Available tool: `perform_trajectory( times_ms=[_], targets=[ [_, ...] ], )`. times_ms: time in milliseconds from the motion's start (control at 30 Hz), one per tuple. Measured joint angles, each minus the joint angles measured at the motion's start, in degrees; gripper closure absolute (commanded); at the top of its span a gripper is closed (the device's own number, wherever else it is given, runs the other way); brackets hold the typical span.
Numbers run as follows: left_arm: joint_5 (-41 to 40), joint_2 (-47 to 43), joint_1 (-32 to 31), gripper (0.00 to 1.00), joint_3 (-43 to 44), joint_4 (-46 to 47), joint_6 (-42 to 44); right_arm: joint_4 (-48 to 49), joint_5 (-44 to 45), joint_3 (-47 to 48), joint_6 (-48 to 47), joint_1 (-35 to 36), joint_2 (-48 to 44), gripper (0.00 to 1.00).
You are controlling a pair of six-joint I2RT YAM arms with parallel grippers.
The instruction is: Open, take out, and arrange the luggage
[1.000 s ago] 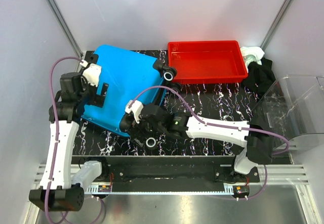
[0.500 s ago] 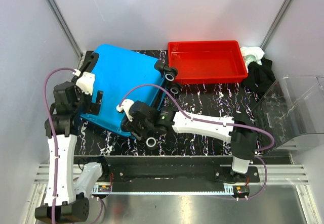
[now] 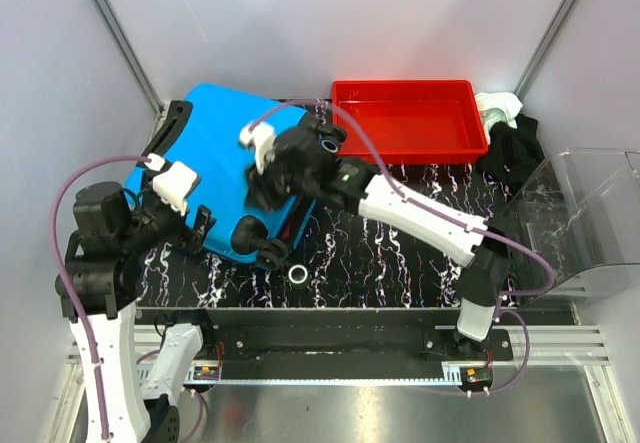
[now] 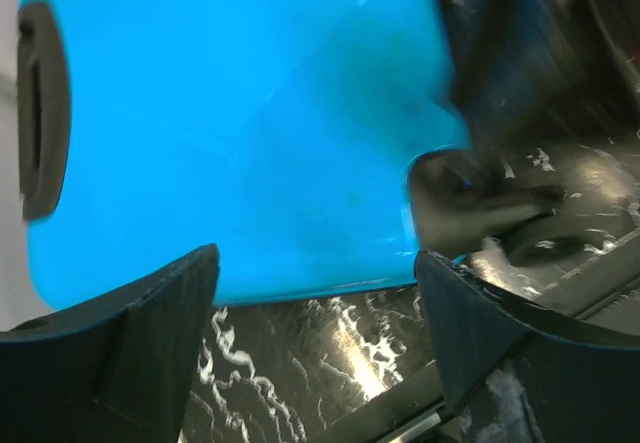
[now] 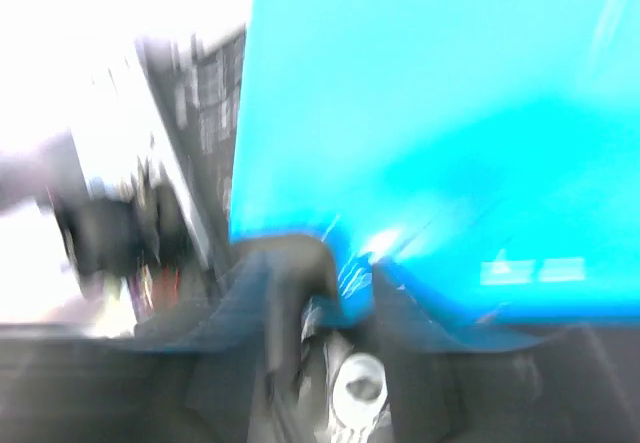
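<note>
**A:** How does the left gripper [image 4: 315, 259] stand?

**B:** Its jaws are spread wide and hold nothing. In the left wrist view the two dark fingers [image 4: 160, 323] frame the near edge of the blue hard-shell suitcase [image 3: 222, 158], with marbled black tabletop [image 3: 400, 253] showing below that edge. Neither finger touches the shell.

**A:** And the right gripper [image 3: 266, 191]?

**B:** It reaches from the right across the suitcase and has risen over the shell's right side. The right wrist view is badly smeared. It shows bright blue shell filling the upper right of the frame and a dark shape at the shell's lower edge between the fingers. The jaws are nearly shut, but whether they are pinching that edge cannot be told.

**A:** Where is the suitcase?

**B:** It is on the left half of the table, lying skewed, with its far corner towards the back wall. A black handle [image 4: 38, 103] runs along its left side. One wheel [image 3: 330, 148] is just beside the near left corner of the red tray [image 3: 400, 156], and two more sit at the near corner.

**A:** Anything else nearby?

**B:** A small white ring [image 3: 298, 275] lies on the tabletop just in front of the near wheels. A clear plastic bin [image 3: 590, 213] stands well apart at the right edge.
</note>
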Motion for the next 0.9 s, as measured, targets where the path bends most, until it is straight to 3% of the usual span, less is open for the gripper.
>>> perform_trajectory(
  times_ms=[133,267,300,333,400,433,500,533,567,667,900],
  targets=[
    [6.3,-0.3,0.0,0.18,1.2,-2.3,2.7,9.7,0.1,3.8,2.2,-5.1,-1.2,1.00],
    [8.3,0.5,0.0,0.18,0.2,-4.7,6.2,13.2,0.7,5.3,2.2,-7.9,-2.5,0.97],
    [8.2,0.6,0.0,0.17,-0.6,-5.0,7.3,13.6,0.8,4.8,2.1,-7.9,-2.9,0.90],
    [7.9,0.5,0.0,0.15,-1.6,-5.0,7.8,13.9,0.9,3.8,1.9,-7.8,-3.5,0.69],
    [5.6,0.1,0.0,0.13,-4.5,-4.6,7.5,13.9,0.8,1.4,1.7,-7.5,-4.7,0.52],
    [4.0,0.1,0.0,0.12,-5.8,-4.1,6.8,14.0,0.7,-0.3,1.1,-7.2,-5.4,0.38],
    [0.8,0.2,0.0,0.11,-7.4,-2.6,4.3,13.3,1.0,-3.5,-0.1,-6.6,-6.4,0.27],
    [-0.7,0.2,0.0,0.10,-7.8,-1.6,3.0,12.8,1.5,-4.5,-0.6,-6.2,-6.6,0.13],
    [-2.6,0.2,0.0,0.09,-7.9,-0.3,1.4,11.7,2.6,-5.4,-1.6,-5.2,-6.7,0.07],
    [-8.7,0.1,0.0,0.05,-8.1,4.0,-2.5,7.9,5.4,-6.2,-4.2,-1.7,-6.6,0.01],
    [-26.2,3.8,0.9,0.06,-9.4,14.6,-6.6,1.5,9.6,-5.6,-7.6,5.5,-4.0,0.00]
  ],
)
